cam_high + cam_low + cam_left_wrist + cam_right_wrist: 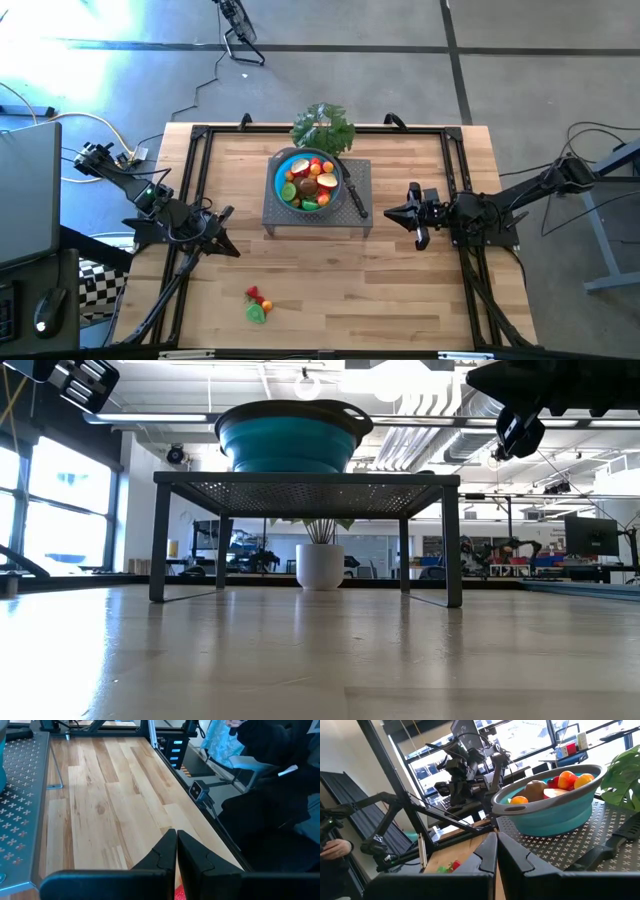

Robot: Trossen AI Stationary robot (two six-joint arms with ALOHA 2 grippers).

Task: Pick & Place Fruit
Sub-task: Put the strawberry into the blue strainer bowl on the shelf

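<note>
Blue bowl (pixel 296 166) heaped with fruit (pixel 312 181)

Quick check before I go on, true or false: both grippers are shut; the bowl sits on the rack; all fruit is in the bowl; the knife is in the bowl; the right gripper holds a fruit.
1. Left gripper and right gripper are shut. True.
2. The bowl sits on the rack. True.
3. All fruit is in the bowl. False: several pieces lie on the table.
4. The knife is in the bowl. False: it lies on the rack beside it.
5. The right gripper holds a fruit. False: it is empty.
</note>
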